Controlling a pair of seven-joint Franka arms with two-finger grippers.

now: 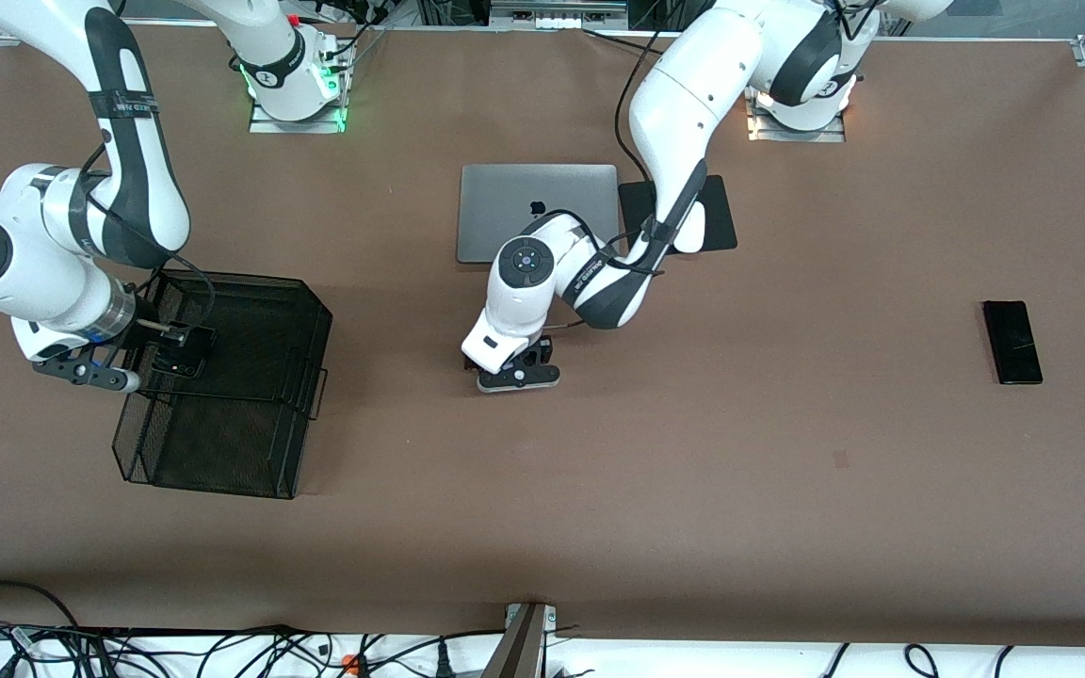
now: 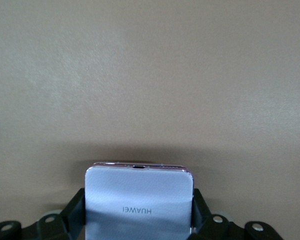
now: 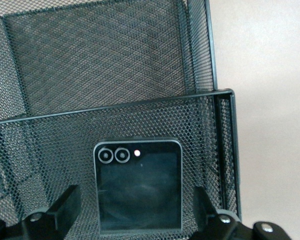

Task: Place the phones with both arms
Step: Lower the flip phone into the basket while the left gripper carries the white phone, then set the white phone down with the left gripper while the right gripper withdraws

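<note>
So the right gripper [image 1: 175,350] is parked over the black mesh basket [image 1: 251,443] near the right arm's end of the table, and its fingers [image 3: 65,205] are spread apart with the small squarish black phone [image 3: 138,186] lying flat on the mesh floor between them — released, gaps on both sides of it. It sits in the basket's upper tier, the part closer to the robot bases, camera lenses facing up.

The left gripper [image 1: 516,369] is down low over the middle of the tabletop, just nearer the front camera than the silver laptop [image 1: 537,211]. Its wrist view shows the pale lavender-white phone [image 2: 139,202] clamped between the fingers [image 2: 76,210], with the brown tabletop [image 2: 150,75] right under it — can't really tell if the phone is touching the surface.

The long slim black phone [image 1: 1012,342] lies by itself toward the left arm's end of the tabletop, well apart from both grippers. A black pad [image 1: 717,212] sits beside the laptop, partly covered by the left arm.
</note>
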